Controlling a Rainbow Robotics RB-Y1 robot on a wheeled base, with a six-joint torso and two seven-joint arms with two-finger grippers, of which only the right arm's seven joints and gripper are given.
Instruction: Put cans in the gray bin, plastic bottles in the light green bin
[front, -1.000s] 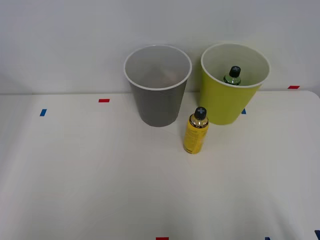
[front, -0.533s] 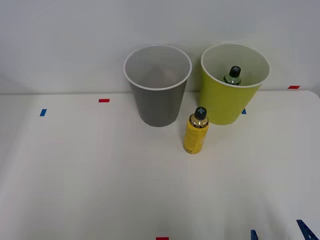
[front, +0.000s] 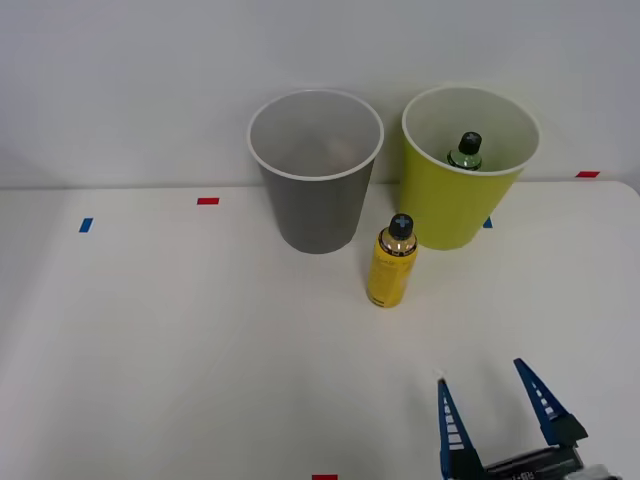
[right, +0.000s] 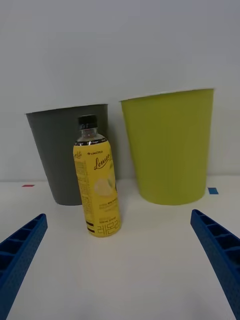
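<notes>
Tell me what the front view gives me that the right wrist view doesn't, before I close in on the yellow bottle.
Front view alone: the bins' insides, with the dark green bottle standing in the light green bin, and the red and blue tape marks along the table.
Right wrist view alone: the yellow bottle's side label and the bins' outer walls seen level.
Both: the gray bin, the light green bin, the yellow bottle upright on the table in front of them, and the right tool open, short of the bottle.
</notes>
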